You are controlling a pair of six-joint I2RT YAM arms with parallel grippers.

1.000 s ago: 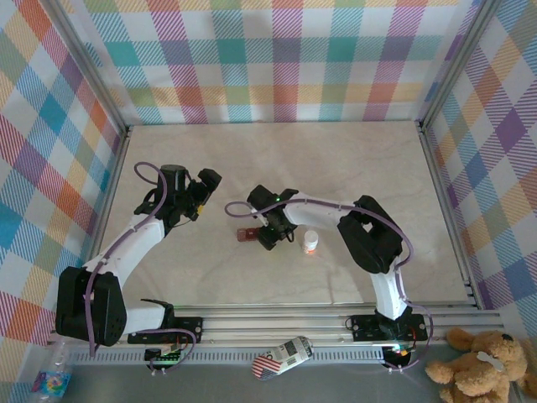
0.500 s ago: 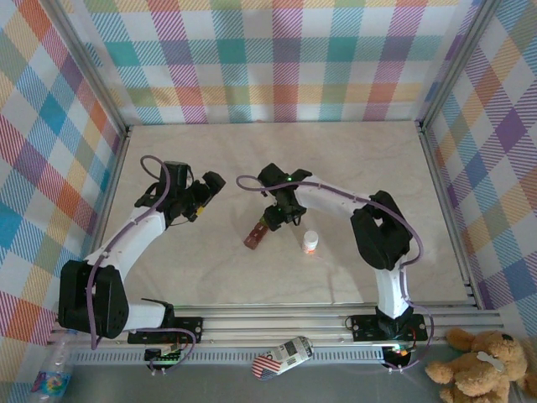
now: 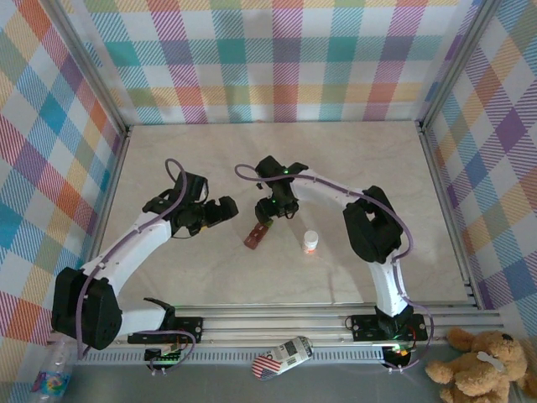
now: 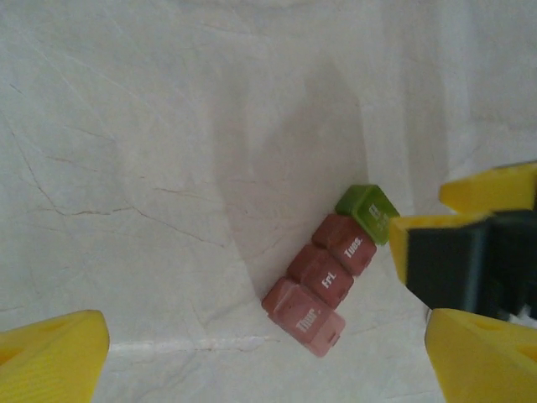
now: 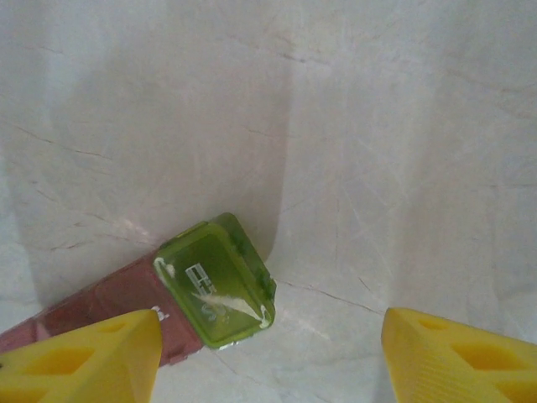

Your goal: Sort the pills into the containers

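Note:
The containers [image 3: 256,235] lie slantwise on the table, a short joined row of three dark red boxes [image 4: 323,290] and a green end box [image 4: 367,211]. My left gripper [image 3: 221,209] is open just left of the row, and in its wrist view its open jaws [image 4: 267,361] hover beyond the row's red end. My right gripper [image 3: 270,211] stands open over the green box [image 5: 215,280], fingertips [image 5: 80,357] apart and off it. No pills are in view.
A small white bottle with an orange lower part [image 3: 310,243] stands just right of the containers. Metal rails [image 3: 436,201] edge the pale table, with plaid walls behind. The right gripper's yellow and black fingers [image 4: 470,252] sit beside the green box.
The containers went from lying crosswise to slanted, and the right gripper drew back toward the green end. My left arm has swung right, close to the row.

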